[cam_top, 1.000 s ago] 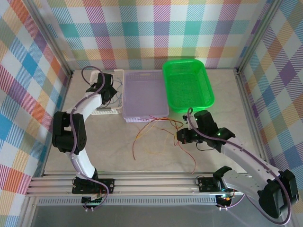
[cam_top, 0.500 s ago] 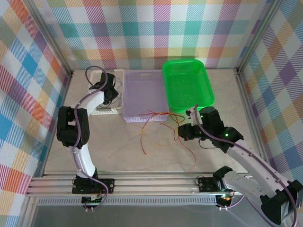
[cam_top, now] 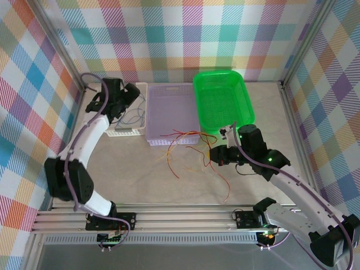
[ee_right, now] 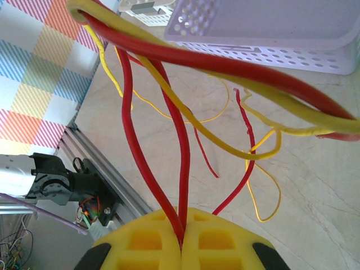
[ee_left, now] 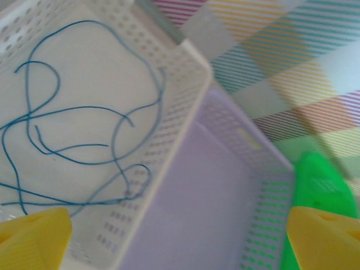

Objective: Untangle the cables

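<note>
No legible text, labels or numbers anywhere.

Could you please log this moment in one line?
left end effector open over blue cables in white basket | right end effector shut on red cables

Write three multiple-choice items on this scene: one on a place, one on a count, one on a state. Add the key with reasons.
1. Where do the blue wires lie?
A. In the white basket
B. On the bare table top
C. Over the front rail

2. How many baskets are there?
A. Two
B. Three
C. Four

3. How do the jaws of the right gripper stand?
A. Wide open
B. Shut on red wires
C. Shut on nothing

Key:
1 A, because the left wrist view shows the blue loops on that basket's floor.
2 B, because the white basket, the purple basket and the green basket stand in a row.
3 B, because two red strands run into the seam between the closed yellow jaws.
</note>
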